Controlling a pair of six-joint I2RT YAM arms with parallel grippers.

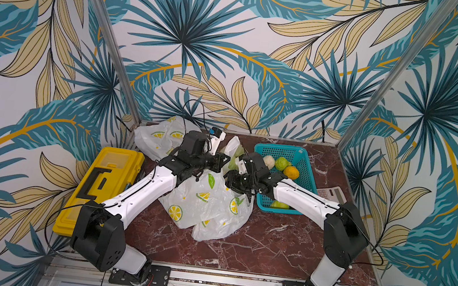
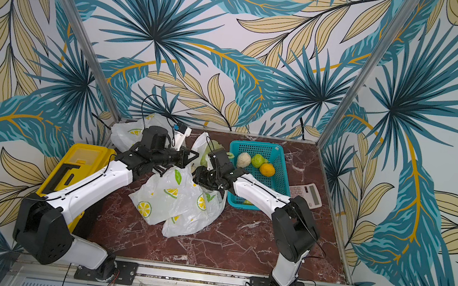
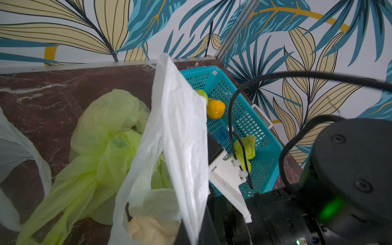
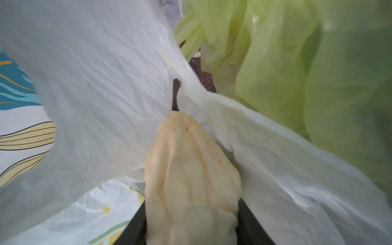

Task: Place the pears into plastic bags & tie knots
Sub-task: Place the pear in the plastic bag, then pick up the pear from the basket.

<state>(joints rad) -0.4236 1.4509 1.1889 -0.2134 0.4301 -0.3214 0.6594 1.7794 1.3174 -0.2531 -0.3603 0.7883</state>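
A white lemon-print plastic bag (image 1: 205, 206) (image 2: 178, 203) lies mid-table. My left gripper (image 1: 221, 160) (image 3: 191, 235) is shut on its rim and holds one side of its mouth up as a sheet (image 3: 180, 127). My right gripper (image 1: 234, 183) (image 4: 191, 224) reaches into that mouth, both dark fingers (image 4: 135, 229) against a cream pear (image 4: 191, 169) (image 3: 152, 231), stem forward. A filled yellow-green bag (image 1: 236, 156) (image 3: 106, 131) (image 4: 297, 74) stands just behind. Another white bag (image 1: 157, 138) sits at the back left. The teal basket (image 1: 300, 155) holds a cream pear (image 1: 268, 161) and green pears (image 1: 281, 163).
An orange fruit (image 1: 291, 172) also lies in the basket. A yellow toolbox (image 1: 104, 182) stands along the left edge under my left arm. A calculator (image 1: 334, 193) rests right of the basket. Metal posts mark the back corners.
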